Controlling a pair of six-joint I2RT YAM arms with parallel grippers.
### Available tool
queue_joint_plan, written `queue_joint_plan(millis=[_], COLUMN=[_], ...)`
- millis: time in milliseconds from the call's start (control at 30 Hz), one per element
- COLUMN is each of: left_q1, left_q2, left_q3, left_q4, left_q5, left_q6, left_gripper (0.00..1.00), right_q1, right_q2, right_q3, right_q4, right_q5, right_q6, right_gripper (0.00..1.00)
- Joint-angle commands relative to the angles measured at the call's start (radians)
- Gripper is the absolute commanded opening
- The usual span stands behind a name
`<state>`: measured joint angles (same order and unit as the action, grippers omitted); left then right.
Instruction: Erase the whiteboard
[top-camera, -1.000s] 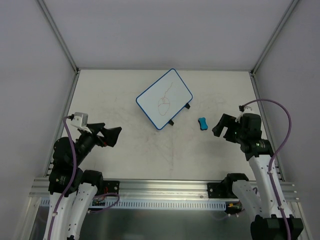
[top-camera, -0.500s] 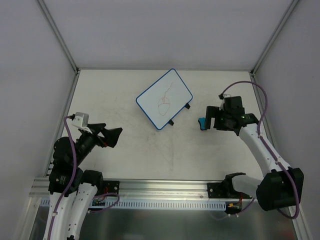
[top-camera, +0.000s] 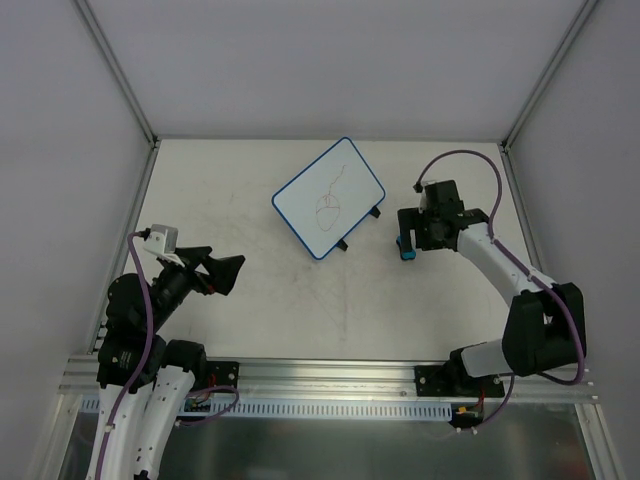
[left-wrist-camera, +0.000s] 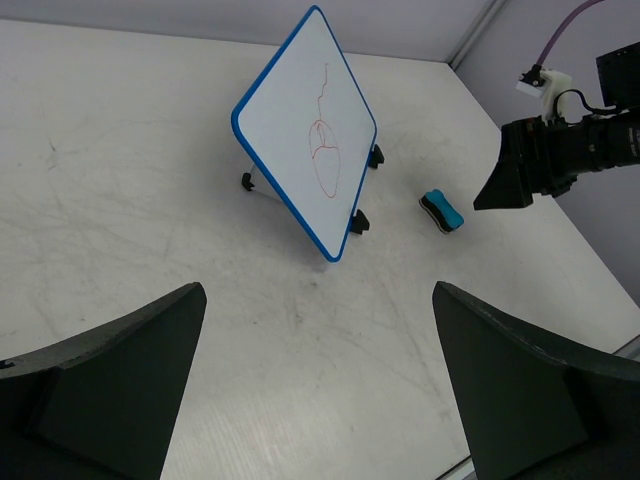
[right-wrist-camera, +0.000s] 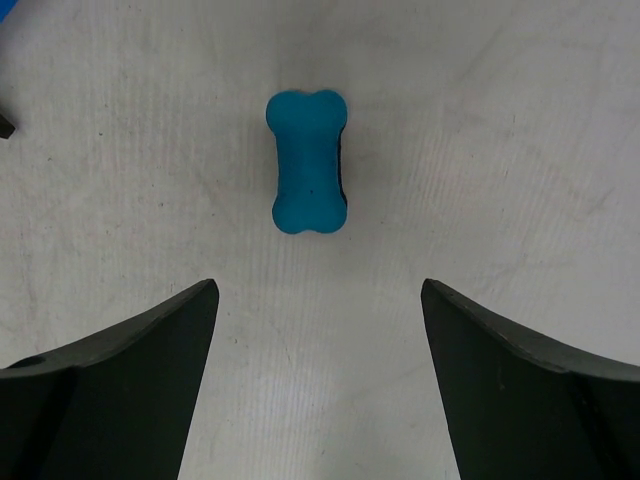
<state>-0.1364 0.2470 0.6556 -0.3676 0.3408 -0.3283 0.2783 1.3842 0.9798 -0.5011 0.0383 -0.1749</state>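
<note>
Right tool (right-wrist-camera: 317, 290): we log it apart, empty, above blue eraser (right-wrist-camera: 308, 175); left tool (left-wrist-camera: 320, 290) apart, empty; whiteboard (top-camera: 328, 198) bears red scribble

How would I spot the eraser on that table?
Find the tilted whiteboard with the blue rim, standing on the pale table. To its right, lying flat and apart from it, is the eraser. It is the only small teal, bone-shaped block there.

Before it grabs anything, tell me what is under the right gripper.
A blue eraser lies on the table below the right gripper, in line with its open jaws and untouched. From above, the gripper covers part of the eraser.
</note>
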Motion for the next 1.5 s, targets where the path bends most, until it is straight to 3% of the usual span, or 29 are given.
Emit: queue_joint_plan(millis=[0, 133, 467, 900, 1033, 1233, 1467], left_q1=[0.001, 0.001, 0.001, 0.001, 0.001, 0.001, 0.001], left_q2=[0.014, 0.014, 0.021, 0.015, 0.011, 0.009, 0.009], left_q3=[0.006, 0.006, 0.007, 0.004, 0.004, 0.004, 0.004], left_q4=[0.009, 0.009, 0.009, 0.009, 0.009, 0.009, 0.009], left_q5=[0.03, 0.032, 0.038, 0.038, 0.037, 0.038, 0.038], left_q6=[0.018, 0.02, 0.02, 0.023, 0.023, 0.025, 0.025], left_gripper=[0.99, 0.99, 0.99, 0.99, 0.99, 0.99, 0.99], right_q1=[0.001, 0.002, 0.002, 0.002, 0.001, 0.001, -0.001], right_q2=[0.053, 0.13, 0.183, 0.306, 0.331, 0.354, 0.377], right_q3=[0.066, 0.097, 0.102, 0.114, 0.126, 0.143, 0.174], right_q4=[0.062, 0.082, 0.125, 0.148, 0.147, 0.139, 0.119], right_q5=[-0.015, -0.028, -0.018, -0.067, -0.072, -0.051, -0.046], right_q6=[-0.054, -0.069, -0.078, -0.066, -0.066, -0.063, -0.066], right_gripper=[0.86, 0.74, 0.87, 0.82, 0.75, 0.72, 0.56])
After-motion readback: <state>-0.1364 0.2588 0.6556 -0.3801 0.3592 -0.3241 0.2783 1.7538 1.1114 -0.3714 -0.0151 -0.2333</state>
